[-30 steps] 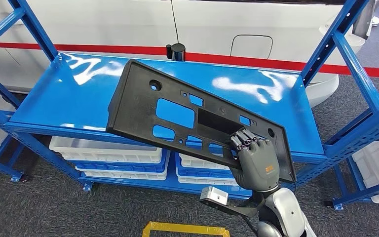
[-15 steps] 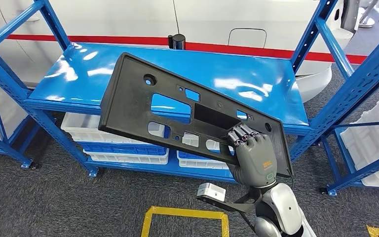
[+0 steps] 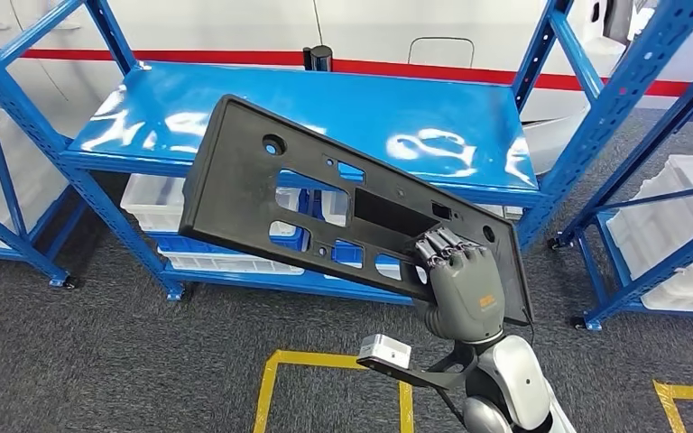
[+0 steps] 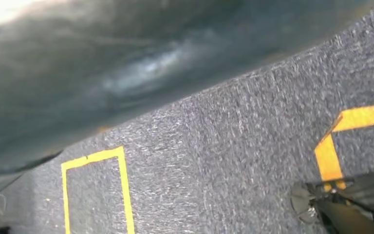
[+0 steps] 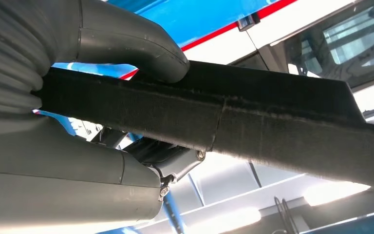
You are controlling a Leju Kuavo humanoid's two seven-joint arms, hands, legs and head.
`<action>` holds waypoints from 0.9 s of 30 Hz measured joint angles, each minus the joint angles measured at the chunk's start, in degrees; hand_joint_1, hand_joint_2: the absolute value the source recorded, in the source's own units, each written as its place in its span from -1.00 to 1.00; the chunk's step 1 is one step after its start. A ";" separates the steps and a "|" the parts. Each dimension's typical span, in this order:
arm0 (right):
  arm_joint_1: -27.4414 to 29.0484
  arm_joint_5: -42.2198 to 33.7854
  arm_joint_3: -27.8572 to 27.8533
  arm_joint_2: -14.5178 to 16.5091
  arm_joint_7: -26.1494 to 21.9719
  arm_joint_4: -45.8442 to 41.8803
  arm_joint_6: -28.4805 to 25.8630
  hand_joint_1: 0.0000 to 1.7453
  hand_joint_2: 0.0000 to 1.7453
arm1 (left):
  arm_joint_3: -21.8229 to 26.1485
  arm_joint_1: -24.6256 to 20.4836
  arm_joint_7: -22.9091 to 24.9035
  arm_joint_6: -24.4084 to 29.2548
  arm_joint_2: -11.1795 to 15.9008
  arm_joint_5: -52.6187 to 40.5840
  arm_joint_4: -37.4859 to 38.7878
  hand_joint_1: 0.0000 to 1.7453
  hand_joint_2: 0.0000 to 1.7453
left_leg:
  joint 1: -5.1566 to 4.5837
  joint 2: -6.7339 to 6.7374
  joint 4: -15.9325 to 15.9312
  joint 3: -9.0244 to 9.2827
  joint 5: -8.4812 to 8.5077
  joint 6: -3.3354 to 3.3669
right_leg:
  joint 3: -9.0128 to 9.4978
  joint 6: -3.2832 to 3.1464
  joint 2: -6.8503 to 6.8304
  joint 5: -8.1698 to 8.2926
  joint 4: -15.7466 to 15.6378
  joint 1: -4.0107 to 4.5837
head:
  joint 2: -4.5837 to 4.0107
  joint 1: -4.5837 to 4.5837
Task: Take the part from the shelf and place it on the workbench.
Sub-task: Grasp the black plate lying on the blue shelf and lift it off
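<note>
The part (image 3: 262,194) is a long flat black plastic panel with several cut-outs. It hangs tilted in the air in front of the blue shelf (image 3: 325,113), its left end higher. My right hand (image 3: 462,287) grips it at its lower right end, fingers curled over the panel's face. In the right wrist view the thick grey thumb (image 5: 126,41) presses on the panel's edge (image 5: 272,131) and the dark fingers clamp it from the other side. The left wrist view looks at grey carpet with yellow tape lines (image 4: 121,185).
The blue shelf's top board is bare, and a small black post stands behind its back edge. White bins (image 3: 158,203) sit on its lower level. Another blue rack (image 3: 659,180) with white bins stands at the right. Yellow floor tape (image 3: 325,365) marks the carpet below my arm.
The whole view has shifted: the shelf looks farther away and more floor shows. The panel stays held in my right hand in the same tilted pose.
</note>
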 joint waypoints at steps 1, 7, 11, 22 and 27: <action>-0.02 0.00 0.01 0.04 0.00 0.02 0.00 1.00 1.00 | 0.02 0.07 0.01 0.00 0.02 -0.02 0.01 -1.00 -1.00 | 0.09 -0.08 1.60 -0.50 -2.45 -0.27 | -0.66 -0.48 -0.08 0.79 -0.08 -0.27 | 0.00 -0.11; -2.36 -0.03 1.17 1.90 -0.18 2.12 0.27 1.00 1.00 | 0.71 0.12 -0.65 -1.08 0.76 0.37 0.01 -1.00 -1.00 | 0.74 -0.17 15.89 0.07 -9.76 -1.75 | -5.84 -0.81 -0.06 4.97 0.76 -0.46 | 0.00 -0.29; -4.94 -0.29 2.38 3.60 -0.12 4.39 0.37 1.00 1.00 | 1.10 -0.26 -1.43 -1.84 1.57 0.38 0.00 -1.00 -1.00 | 0.92 -0.62 2.88 10.30 -10.00 -1.69 | -9.07 0.53 -0.11 6.35 2.79 -0.44 | 0.00 -0.28; -1.41 -1.67 2.10 1.94 0.19 4.90 -1.58 1.00 1.00 | 1.54 -0.07 0.13 -0.67 1.15 -1.54 0.08 -1.00 -1.00 | 0.30 0.13 0.82 2.80 -4.09 2.36 | -12.95 1.73 -0.07 -2.48 19.20 -0.47 | 0.00 0.24; -0.03 -2.61 1.36 1.08 -0.75 4.09 -1.60 1.00 1.00 | 1.87 -0.19 0.62 -0.32 0.17 -1.52 0.11 -1.00 -1.00 | 0.06 0.46 0.76 -0.67 -0.13 1.15 | 0.25 1.82 0.02 -1.17 2.30 0.01 | 0.00 0.12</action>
